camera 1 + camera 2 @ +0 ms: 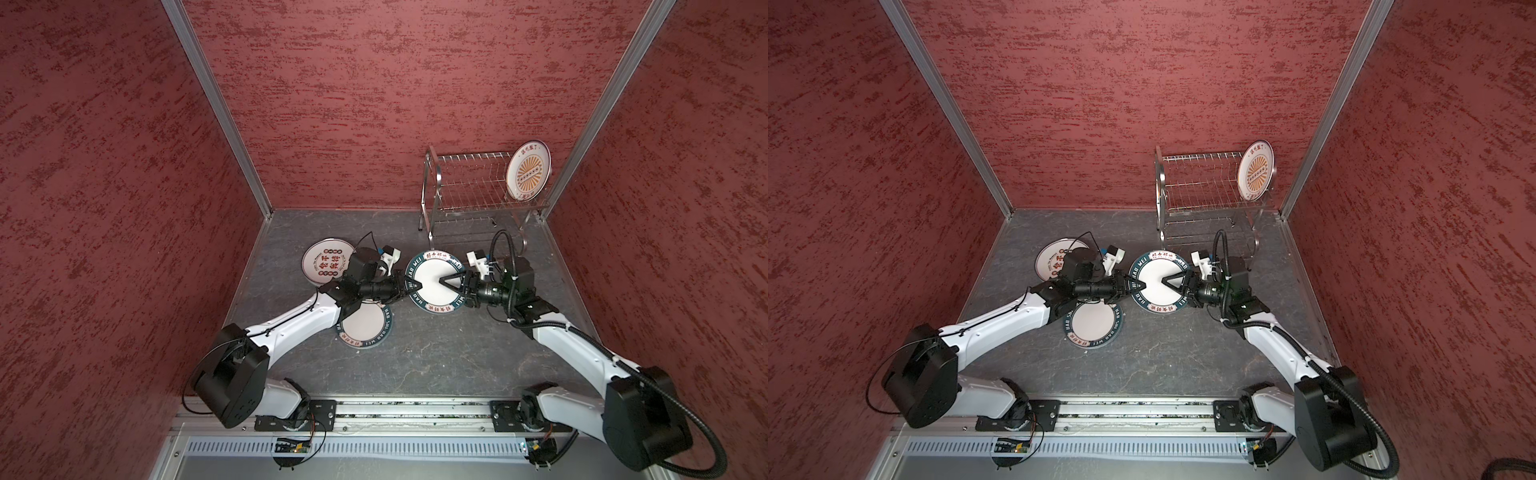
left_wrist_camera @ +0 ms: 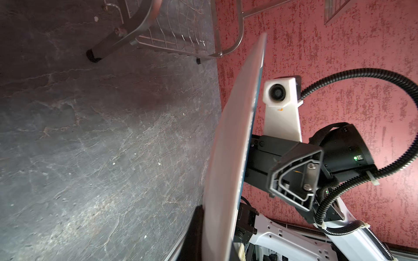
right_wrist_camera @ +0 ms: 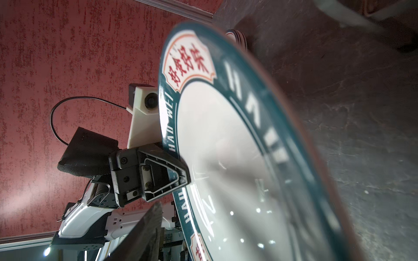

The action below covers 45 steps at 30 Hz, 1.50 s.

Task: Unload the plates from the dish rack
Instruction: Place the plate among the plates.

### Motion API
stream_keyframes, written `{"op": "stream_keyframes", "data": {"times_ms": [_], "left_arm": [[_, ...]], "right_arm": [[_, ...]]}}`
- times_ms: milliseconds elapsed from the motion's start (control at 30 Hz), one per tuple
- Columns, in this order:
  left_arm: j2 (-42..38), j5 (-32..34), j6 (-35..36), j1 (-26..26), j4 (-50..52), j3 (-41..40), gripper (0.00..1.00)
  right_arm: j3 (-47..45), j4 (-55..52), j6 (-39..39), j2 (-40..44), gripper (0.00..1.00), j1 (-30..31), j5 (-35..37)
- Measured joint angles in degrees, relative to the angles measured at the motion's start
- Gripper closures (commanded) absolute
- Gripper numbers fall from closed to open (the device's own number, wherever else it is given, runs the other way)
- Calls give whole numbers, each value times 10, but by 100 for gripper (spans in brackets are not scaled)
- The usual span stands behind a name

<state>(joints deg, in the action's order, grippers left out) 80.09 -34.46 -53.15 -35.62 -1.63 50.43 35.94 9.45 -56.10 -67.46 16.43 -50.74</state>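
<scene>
A teal-rimmed plate [image 1: 430,291] [image 1: 1154,289] hangs tilted above the table between both arms. My left gripper [image 1: 415,286] [image 1: 1139,286] is shut on its left rim; the left wrist view shows this plate [image 2: 235,146] edge-on between the jaws. My right gripper [image 1: 441,281] [image 1: 1163,280] reaches over the plate's face, open; in the right wrist view one finger [image 3: 149,226] stands off the plate [image 3: 226,158]. The dish rack [image 1: 469,195] [image 1: 1200,187] stands at the back right with an orange sunburst plate [image 1: 528,170] [image 1: 1256,170] upright at its right end.
Two plates lie on the dark table: a red-and-black lettered one [image 1: 324,264] [image 1: 1050,259] and a teal-rimmed one [image 1: 365,326] [image 1: 1094,322], both partly under my left arm. Red walls close in the left, back and right. The rack's legs [image 2: 95,54] stand near the back wall.
</scene>
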Motion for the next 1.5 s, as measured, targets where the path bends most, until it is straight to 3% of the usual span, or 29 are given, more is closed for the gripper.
{"op": "stream_keyframes", "data": {"times_ms": [333,400,800,1067,1500], "left_arm": [[-89,3,14,63,103,-31,99],[-125,3,17,85,132,-42,99],[-304,42,50,212,355,-105,99],[-310,86,56,225,430,-133,100],[-287,107,57,233,437,-148,99]], "right_arm": [[73,-132,64,8,10,0,71],[92,-176,85,9,2,0,97],[193,-439,191,9,1,0,295],[209,-525,220,7,1,0,409],[209,-541,235,-4,1,0,433]]}}
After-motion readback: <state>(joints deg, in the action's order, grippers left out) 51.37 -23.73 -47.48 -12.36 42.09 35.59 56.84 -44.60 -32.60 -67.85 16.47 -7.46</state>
